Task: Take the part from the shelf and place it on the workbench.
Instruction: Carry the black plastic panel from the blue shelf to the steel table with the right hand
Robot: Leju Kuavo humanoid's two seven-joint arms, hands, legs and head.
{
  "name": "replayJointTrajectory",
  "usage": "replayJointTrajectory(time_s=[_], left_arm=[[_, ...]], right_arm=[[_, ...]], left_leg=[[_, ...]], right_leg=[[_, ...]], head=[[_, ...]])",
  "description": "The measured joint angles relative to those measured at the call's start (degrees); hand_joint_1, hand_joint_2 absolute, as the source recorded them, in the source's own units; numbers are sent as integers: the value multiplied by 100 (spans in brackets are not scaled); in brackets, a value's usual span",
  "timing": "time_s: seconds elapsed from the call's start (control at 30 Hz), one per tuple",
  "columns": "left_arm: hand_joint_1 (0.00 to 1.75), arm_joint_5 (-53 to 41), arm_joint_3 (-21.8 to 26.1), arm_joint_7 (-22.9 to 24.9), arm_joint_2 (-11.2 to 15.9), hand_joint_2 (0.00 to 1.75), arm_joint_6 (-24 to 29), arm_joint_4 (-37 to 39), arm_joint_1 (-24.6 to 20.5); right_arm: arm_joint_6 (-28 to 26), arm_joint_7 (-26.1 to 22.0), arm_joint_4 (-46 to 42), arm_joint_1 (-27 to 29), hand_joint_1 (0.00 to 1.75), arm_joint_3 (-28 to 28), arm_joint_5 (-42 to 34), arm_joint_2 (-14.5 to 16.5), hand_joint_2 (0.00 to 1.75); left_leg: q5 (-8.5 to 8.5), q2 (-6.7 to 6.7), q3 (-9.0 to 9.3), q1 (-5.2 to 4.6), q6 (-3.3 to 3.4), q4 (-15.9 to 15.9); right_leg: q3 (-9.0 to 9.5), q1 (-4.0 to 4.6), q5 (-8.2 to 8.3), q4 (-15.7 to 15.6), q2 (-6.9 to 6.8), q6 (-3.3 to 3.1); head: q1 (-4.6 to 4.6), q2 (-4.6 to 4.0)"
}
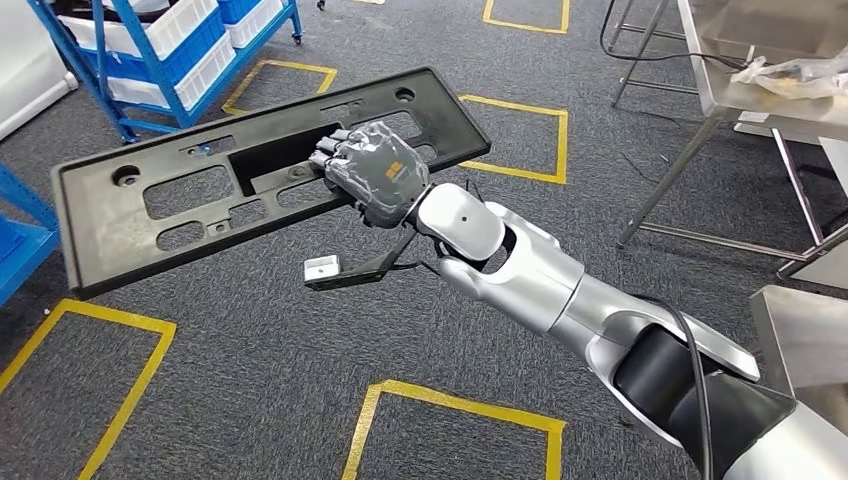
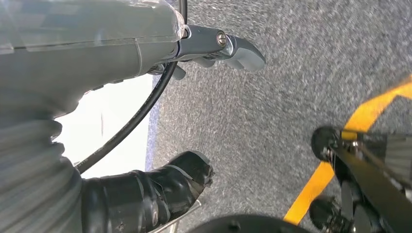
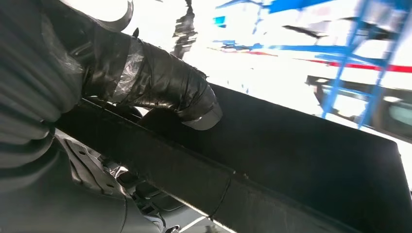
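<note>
One long black part (image 1: 200,190) was carried flat above the carpet, clear of the shelf (image 1: 170,50), the right hand (image 1: 375,170) clamped through a central cutout, presumably for balance during transport to the workbench (image 1: 745,90); left hand (image 2: 145,194) held nothing, fingers open and extended; no legible writing.

Right arm (image 1: 560,290) enters from the lower right of the head view and extends toward frame centre. Right hand (image 1: 375,170) grips the part (image 1: 150,200), fingers (image 1: 335,150) curled over its edge. Left hand (image 2: 145,194) hangs down, holding nothing.
</note>
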Motion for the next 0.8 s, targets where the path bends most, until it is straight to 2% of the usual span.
replayJointTrajectory(time_s=[0.03,0.1,0.13,0.17,0.23,0.3,0.37,0.4,0.43,0.47,0.5,0.53,0.57,0.6,0.67,0.73,0.77,0.8], left_arm=[[0,5,21,4,-3,175,8,8,-3],[0,14,64,15,-11,175,21,25,-3],[0,16,83,20,-15,175,26,32,-4],[0,19,97,25,-20,175,30,41,-4],[0,22,115,29,-31,175,35,53,-11],[0,33,136,32,-38,175,42,60,-13],[0,49,175,33,-39,175,51,67,-11],[0,56,196,33,-39,175,55,72,-12],[0,60,212,34,-39,175,60,78,-12],[0,61,226,36,-39,175,68,84,-13],[0,62,236,37,-39,175,78,90,-13],[0,62,246,38,-39,175,88,94,-14],[0,61,257,39,-38,175,97,98,-13],[0,61,270,39,-38,175,103,104,-11],[0,62,299,38,-36,175,111,119,-20],[0,62,326,38,-34,175,116,135,-45],[0,61,335,38,-33,175,121,142,-58],[0,61,342,38,-31,175,125,148,-65]], right_arm=[[-2,16,0,-51,175,0,49,-91,175],[-12,43,-3,-165,175,-2,121,-273,175],[-16,51,-5,-205,175,-5,143,-364,175],[-19,56,-7,-228,175,-9,158,-444,175],[-23,62,-11,-246,175,-14,177,-581,175],[-35,85,-21,-270,175,-15,196,-657,175],[-59,117,-30,-290,175,-15,228,-717,175],[-70,127,-33,-293,175,-15,248,-761,175],[-77,129,-33,-292,175,-15,266,-814,175],[-79,131,-34,-291,175,-17,279,-877,175],[-79,133,-42,-291,175,-23,287,-936,175],[-79,134,-50,-294,175,-34,289,-997,175],[-79,136,-60,-296,175,-54,293,-1057,175],[-80,140,-67,-303,175,-79,297,-1114,175],[-86,158,-78,-313,175,-131,309,-1242,175],[-96,183,-97,-306,175,-177,329,-1393,175],[-106,194,-107,-299,175,-211,341,-1483,175],[-116,205,-116,-297,175,-251,352,-1556,175]], left_leg=[[-18,53,8,1,-18,14],[-58,137,18,-18,-73,41],[-76,177,28,-28,-105,47],[-89,220,39,-34,-134,43],[-132,275,67,-14,-194,51],[-317,82,-18,17,-231,289],[-672,-186,-334,26,-237,965],[-824,-239,-535,23,-237,1358],[-884,-260,-694,20,-234,1640],[-827,-270,-768,19,-226,1723],[-657,-287,-737,19,-211,1579],[-418,-338,-621,20,-191,1255],[-207,-461,-477,24,-169,882],[-73,-583,-343,32,-154,548],[-16,-720,-216,26,-133,242],[-3,-607,-184,16,-90,172],[21,-540,-161,19,-49,125],[47,-474,-137,23,-8,74]], right_leg=[[223,-13,189,-400,-83,5],[597,31,403,-1093,-284,-23],[679,60,425,-1263,-337,-46],[685,93,408,-1298,-327,-68],[692,93,431,-1334,-197,-124],[712,67,457,-1374,-72,-207],[720,58,465,-1387,50,-265],[720,67,462,-1384,117,-278],[723,77,458,-1378,190,-284],[725,87,454,-1368,267,-286],[730,92,449,-1357,342,-284],[735,92,440,-1341,416,-278],[730,89,427,-1321,482,-264],[712,88,415,-1291,549,-243],[646,64,423,-1264,680,-172],[605,31,455,-1285,790,-89],[587,30,433,-1258,719,-62],[526,35,354,-1137,575,-39]], head=[[1,-1],[0,-1],[-1,0],[-2,0],[-2,1],[-2,0],[-3,-1],[-3,-1],[-3,-1],[-3,-1],[-3,-1],[-4,-1],[-3,-1],[-2,-1],[-3,1],[-5,1],[1,1],[6,1]])
